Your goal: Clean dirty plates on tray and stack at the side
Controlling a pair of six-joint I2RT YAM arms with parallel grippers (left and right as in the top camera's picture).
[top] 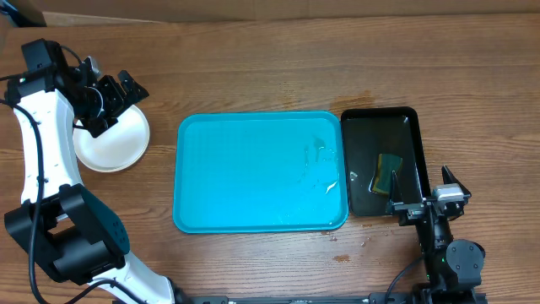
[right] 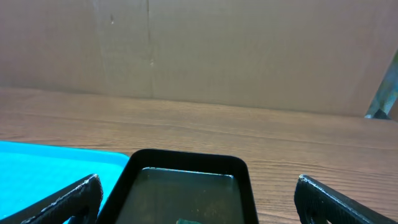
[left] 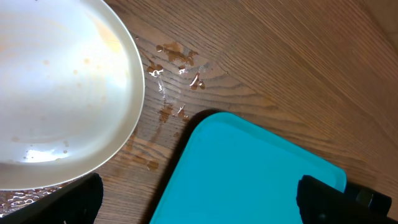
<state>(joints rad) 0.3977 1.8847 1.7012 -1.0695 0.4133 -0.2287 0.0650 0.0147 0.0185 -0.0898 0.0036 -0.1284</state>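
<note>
**Overhead: plates left of tray, both end effectors wide**

Wood table (top: 253, 67) carries everything. Cyan tray (top: 245, 169) sits mid-table, wet streaks on its right part. Black tray (top: 379, 111) sits just beside its right edge, holding liquid. Plates (top: 114, 143) rest on the table left of the tray, apart from it. The top one is white with faint smears; the count below can't be told. A sponge (top: 389, 171) lies in the black tray. Left end effector (top: 121, 105) hangs over the plates' far edge, jaws wide, holding nothing. Right end effector (top: 422, 192) is at the black tray's near edge, wide, empty. Brown droplets (left: 180, 62) dot the table between plates and tray.
</note>
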